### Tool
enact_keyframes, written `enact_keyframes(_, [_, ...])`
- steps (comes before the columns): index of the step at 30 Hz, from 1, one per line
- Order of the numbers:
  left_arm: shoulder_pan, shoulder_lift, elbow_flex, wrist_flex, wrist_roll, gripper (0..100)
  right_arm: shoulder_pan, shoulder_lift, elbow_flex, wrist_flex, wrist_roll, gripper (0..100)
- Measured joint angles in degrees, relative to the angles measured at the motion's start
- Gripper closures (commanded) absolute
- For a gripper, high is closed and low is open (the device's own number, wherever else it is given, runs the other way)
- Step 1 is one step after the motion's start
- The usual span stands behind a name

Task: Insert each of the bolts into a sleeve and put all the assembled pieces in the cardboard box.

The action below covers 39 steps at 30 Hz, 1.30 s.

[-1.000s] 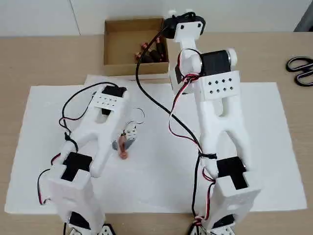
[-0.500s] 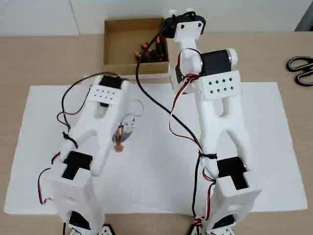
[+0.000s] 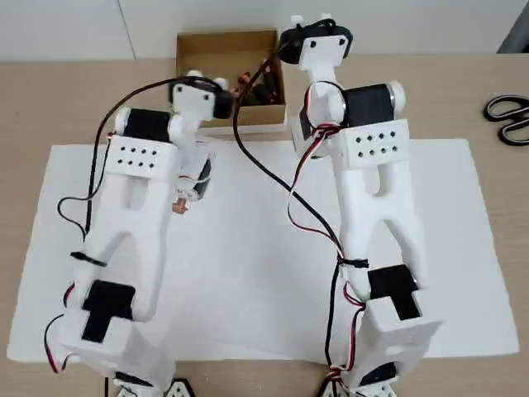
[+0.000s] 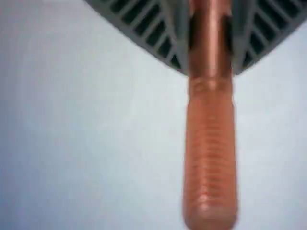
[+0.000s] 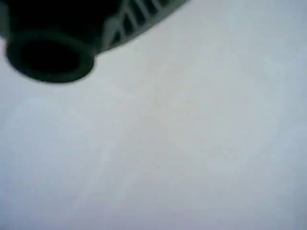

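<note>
A copper bolt [image 4: 210,158] sticks out from between the grey ribbed jaws of my left gripper [image 4: 210,48], which is shut on it above the white paper. In the high view the left gripper [image 3: 190,184] hangs just short of the cardboard box [image 3: 192,74], with the bolt's tip [image 3: 178,204] pointing back toward the arm's base. The box holds several dark assembled pieces [image 3: 254,89] in its right corner. A black sleeve [image 5: 48,55] with its open bore showing sits in my right gripper [image 5: 81,28], over the paper. That gripper [image 3: 299,132] is right of the box's front corner.
A white paper sheet [image 3: 264,281] covers the middle of the wooden table. Black scissors [image 3: 508,116] lie at the far right edge. A black cable [image 3: 256,165] runs from the right arm across the paper between the two arms.
My left arm has lifted the bolt off the paper and swung forward toward the box. The right arm has stayed where it was.
</note>
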Motion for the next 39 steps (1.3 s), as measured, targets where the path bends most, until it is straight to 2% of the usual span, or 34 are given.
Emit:
enact_keyframes(6, [1.7,-10.4,6.0,0.1,-33.0,99,0.0,0.0,0.0,0.0,0.0,99.5])
enact_keyframes(8, [2.4,-11.2,8.0,0.2,-41.8,99,0.0,0.0,0.0,0.0,0.0,99.5])
enact_keyframes(14, [2.4,-11.4,19.1,-0.6,-51.2,99,0.0,0.0,0.0,0.0,0.0,99.5])
enact_keyframes(19, [-0.8,-11.4,22.3,-1.0,-62.5,99,0.0,0.0,0.0,0.0,0.0,99.5])
enact_keyframes(24, [-4.9,-11.4,22.6,-1.8,-64.6,99,0.2,0.0,0.0,0.0,0.0,99.5])
enact_keyframes(27, [-6.6,-9.3,22.6,-7.0,-64.6,99,0.2,0.0,0.0,0.0,0.0,99.5])
enact_keyframes(34, [-4.2,0.4,22.7,-20.3,-64.6,99,0.2,0.0,0.0,0.0,0.0,99.5])
enact_keyframes(39, [-3.3,5.9,22.2,-22.9,-64.8,99,0.2,0.0,0.0,0.0,0.0,99.5])
